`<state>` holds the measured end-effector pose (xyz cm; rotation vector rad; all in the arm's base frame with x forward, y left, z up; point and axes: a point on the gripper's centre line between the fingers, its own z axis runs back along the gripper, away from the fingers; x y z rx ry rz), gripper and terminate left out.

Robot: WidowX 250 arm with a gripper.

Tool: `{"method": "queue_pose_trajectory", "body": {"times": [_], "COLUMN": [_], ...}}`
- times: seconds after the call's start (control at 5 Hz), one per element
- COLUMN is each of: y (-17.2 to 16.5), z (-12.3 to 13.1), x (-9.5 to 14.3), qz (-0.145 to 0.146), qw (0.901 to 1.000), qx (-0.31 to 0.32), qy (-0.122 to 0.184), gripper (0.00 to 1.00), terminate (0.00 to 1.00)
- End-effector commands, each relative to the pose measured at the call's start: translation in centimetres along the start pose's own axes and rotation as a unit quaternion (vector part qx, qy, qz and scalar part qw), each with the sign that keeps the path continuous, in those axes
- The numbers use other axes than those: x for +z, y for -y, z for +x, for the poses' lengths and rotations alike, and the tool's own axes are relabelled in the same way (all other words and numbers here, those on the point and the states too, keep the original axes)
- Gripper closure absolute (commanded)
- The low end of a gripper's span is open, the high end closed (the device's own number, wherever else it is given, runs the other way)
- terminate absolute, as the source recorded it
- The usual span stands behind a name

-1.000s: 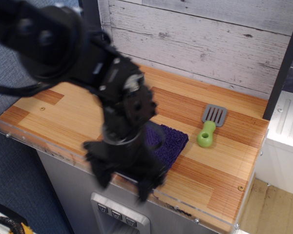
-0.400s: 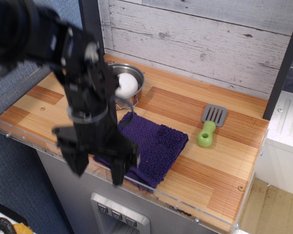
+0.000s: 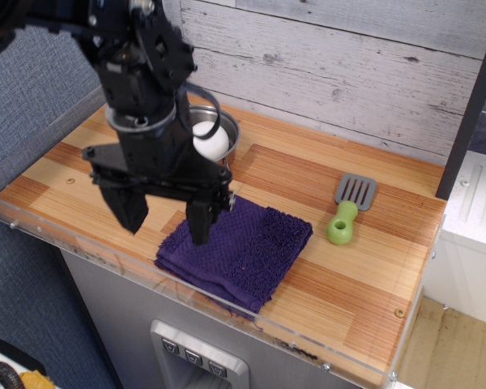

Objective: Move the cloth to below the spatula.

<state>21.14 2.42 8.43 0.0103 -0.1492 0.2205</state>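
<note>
Claw (image 3: 165, 217) hanging over front-left part of desk, fingers spread wide, pinching nothing, pointing down; right finger (image 3: 201, 220) overlapping cloth's left edge in view, contact unclear. Cloth (image 3: 241, 250) lying flat near front edge, around middle, front corner reaching desk (image 3: 364, 275) lip. Spatula (image 3: 349, 207) lying toward right edge, apart from cloth, blade pointing at back wall. Steel pot (image 3: 222, 130) holding white object (image 3: 210, 142), sitting behind arm near back-left.
</note>
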Motion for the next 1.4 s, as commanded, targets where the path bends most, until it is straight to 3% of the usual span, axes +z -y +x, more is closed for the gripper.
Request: {"method": "queue_pose_trajectory", "body": {"times": [0.0, 0.6, 0.8, 1.0, 1.2], "y": [0.7, 2.4, 2.5, 2.5, 2.5], "z": [1.1, 2.3, 2.6, 2.6, 2.6], "x": [0.7, 2.6, 4.0, 4.0, 4.0], "qz": [-0.002, -0.005, 0.020, 0.020, 0.020], "qw": [0.9999, 0.9995, 0.9993, 0.9993, 0.9993], "qx": [-0.002, -0.014, -0.013, -0.013, -0.013], "qy": [0.016, 0.028, 0.029, 0.029, 0.029], "gripper": [0.00, 0.00, 0.00, 0.00, 0.00], "terminate": [0.00, 0.00, 0.00, 0.00, 1.00]}}
